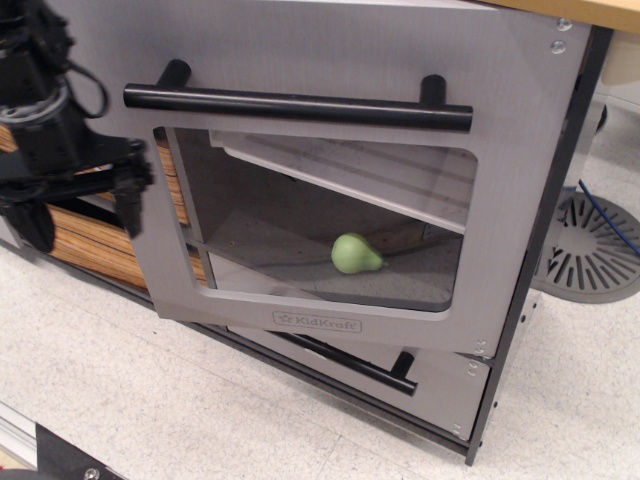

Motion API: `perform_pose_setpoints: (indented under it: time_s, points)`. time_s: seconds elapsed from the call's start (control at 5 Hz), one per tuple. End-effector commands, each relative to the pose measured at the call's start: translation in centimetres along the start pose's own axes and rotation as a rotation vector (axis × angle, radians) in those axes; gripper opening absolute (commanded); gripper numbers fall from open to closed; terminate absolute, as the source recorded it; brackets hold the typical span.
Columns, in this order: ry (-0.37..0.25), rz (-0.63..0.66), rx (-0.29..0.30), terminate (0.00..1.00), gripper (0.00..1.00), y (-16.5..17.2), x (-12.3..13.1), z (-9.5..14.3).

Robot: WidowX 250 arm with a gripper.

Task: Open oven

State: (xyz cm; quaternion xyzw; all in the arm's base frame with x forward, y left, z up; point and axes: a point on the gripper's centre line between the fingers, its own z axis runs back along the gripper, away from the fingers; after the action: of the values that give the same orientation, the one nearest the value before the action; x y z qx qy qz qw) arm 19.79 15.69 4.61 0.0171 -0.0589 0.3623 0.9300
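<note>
The grey oven door [330,45] with a clear window and the KidKraft logo [318,322] stands slightly ajar, its left edge swung out in front of the wood-grain drawers. Its long black bar handle [300,105] runs across the top of the window and nothing holds it. My gripper [82,215] hangs to the left of the door, below the handle's left end and apart from it. It is open and empty, and its fingers [130,205] point down. A green pear [355,254] lies inside the oven behind the window.
A smaller grey drawer [445,385] with a black handle [350,362] sits below the oven. Wood-grain drawers [85,250] are behind my gripper at the left. A grey slotted disc [590,245] lies on the floor at the right. A wooden countertop [600,10] is above.
</note>
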Motion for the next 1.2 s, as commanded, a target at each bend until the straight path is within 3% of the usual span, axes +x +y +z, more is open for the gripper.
perform_pose_setpoints:
  time_s: [0.0, 0.2, 0.4, 0.8, 1.0]
  points:
    - [-0.088, -0.046, 0.028, 0.0, 1.0, 4.5, 5.8, 0.5]
    - [-0.073, -0.058, 0.039, 0.0, 1.0, 6.0, 7.0, 0.7]
    - [-0.117, 0.029, 0.048, 0.0, 1.0, 6.0, 9.2, 1.0]
    - [-0.124, 0.24, 0.042, 0.0, 1.0, 3.5, 11.2, 0.9]
    - [-0.104, 0.284, 0.034, 0.0, 1.0, 1.6, 11.7, 1.7]
